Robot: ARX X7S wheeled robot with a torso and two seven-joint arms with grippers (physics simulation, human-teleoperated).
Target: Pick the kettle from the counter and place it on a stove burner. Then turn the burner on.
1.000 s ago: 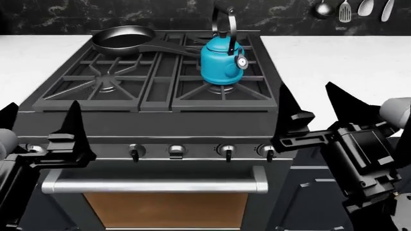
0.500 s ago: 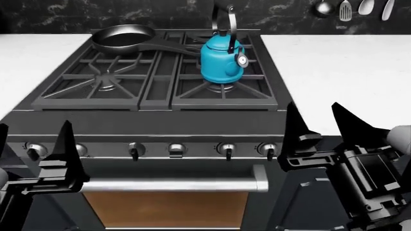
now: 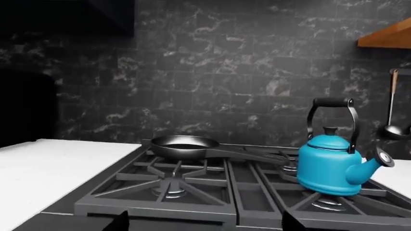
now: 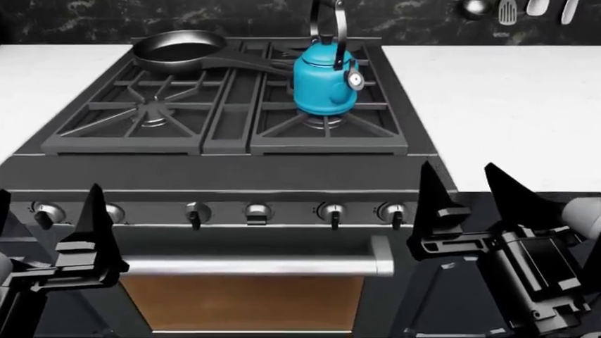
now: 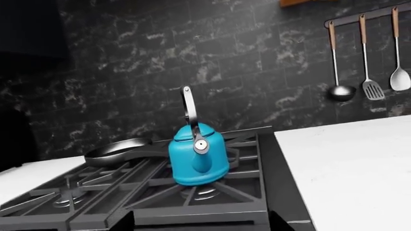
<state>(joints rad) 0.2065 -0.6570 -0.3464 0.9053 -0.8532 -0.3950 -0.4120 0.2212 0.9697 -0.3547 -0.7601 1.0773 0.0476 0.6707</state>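
Kettle (image 4: 325,83) sits on front-right burner (image 4: 322,124); placement done. Both tools, left (image 4: 47,229) and right (image 4: 465,201), released and empty. Remaining: turn a knob (image 4: 331,212).

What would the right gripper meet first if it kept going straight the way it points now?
Probably the kettle on the near right stove burner, which sits centred in the right gripper's wrist view; depth is unclear.

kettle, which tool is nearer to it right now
Right. The right tool is low, just off the stove's front right corner, below the kettle; the left tool sits at the far front left.
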